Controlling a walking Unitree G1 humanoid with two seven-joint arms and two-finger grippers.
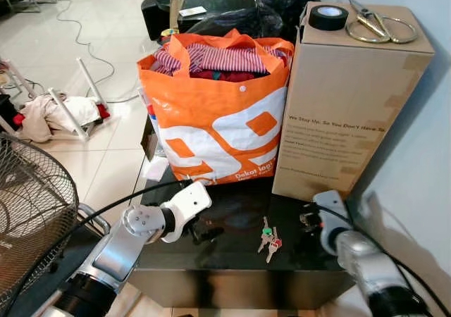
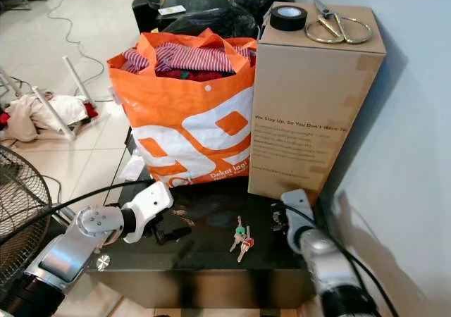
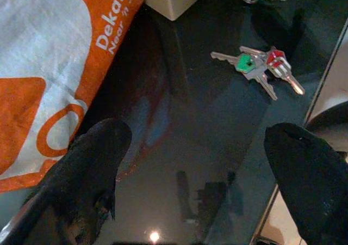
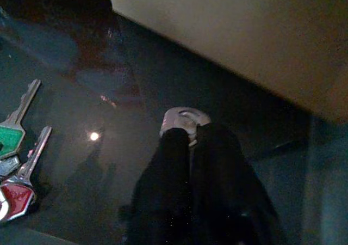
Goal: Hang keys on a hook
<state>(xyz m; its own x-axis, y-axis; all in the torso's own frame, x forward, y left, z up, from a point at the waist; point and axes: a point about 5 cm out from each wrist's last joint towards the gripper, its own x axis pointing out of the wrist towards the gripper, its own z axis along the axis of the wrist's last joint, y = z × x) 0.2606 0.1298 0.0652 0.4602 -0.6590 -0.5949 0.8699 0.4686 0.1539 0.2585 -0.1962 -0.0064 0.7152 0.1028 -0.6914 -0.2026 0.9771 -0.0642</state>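
On dark table [image 1: 232, 257], keys [image 1: 268, 238], blades fanned outward

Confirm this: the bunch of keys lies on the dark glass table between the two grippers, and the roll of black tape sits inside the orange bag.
One thing is wrong. The roll of black tape sits on top of the cardboard box, beside the scissors, not inside the orange bag; the left eye view shows it. The bunch of keys does lie on the dark glass table between the grippers.

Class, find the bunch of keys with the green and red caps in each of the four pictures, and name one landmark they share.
Left eye view: keys on the dark table, between both arms.
Right eye view: same spot.
Left wrist view: ahead of the open fingers.
Right wrist view: at the picture's edge.
Shared landmark: the cardboard box.
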